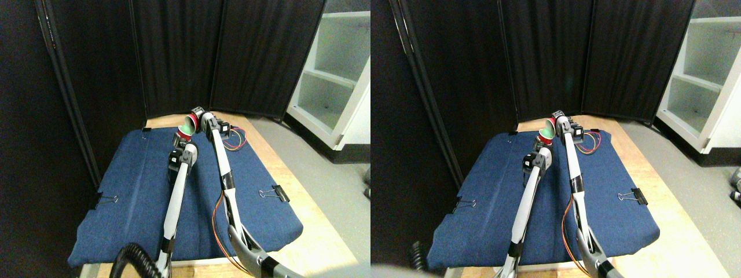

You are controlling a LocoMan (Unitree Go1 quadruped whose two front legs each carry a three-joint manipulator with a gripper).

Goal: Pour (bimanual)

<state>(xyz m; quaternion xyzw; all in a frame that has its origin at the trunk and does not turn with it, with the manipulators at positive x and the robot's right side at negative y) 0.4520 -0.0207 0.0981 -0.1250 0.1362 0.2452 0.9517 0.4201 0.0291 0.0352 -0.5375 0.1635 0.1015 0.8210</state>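
Cable (136, 260): black ribbed hose, bottom edge, left of the left limb's base.
Cloth (139, 191): blue, spread over a pale wooden table (324, 243); black binder clips at the left edge (104, 200), the right edge (277, 193) and the far left corner.
Left manipulator: pale limb rising from the bottom centre, ending in the left gripper (180, 145) above the mid-cloth.
Left jaws: too small to read; cannot tell whether they clamp one red cup (183, 135), which sits right at the gripper's tip.
Right manipulator: longer limb, orange wire along it, reaching farther to the right gripper (197, 119).
Right jaws: cannot tell; the other red cup (189, 123) lies against them, tilted, mouth towards the left.
Cups: both red, green inside, one just above the other, touching or nearly so; contents not visible.
Loose wires (236, 139): red and yellow, on the cloth right of the grippers.
Backdrop: dark folding screen (173, 52); white shelf unit (336, 75) far right.
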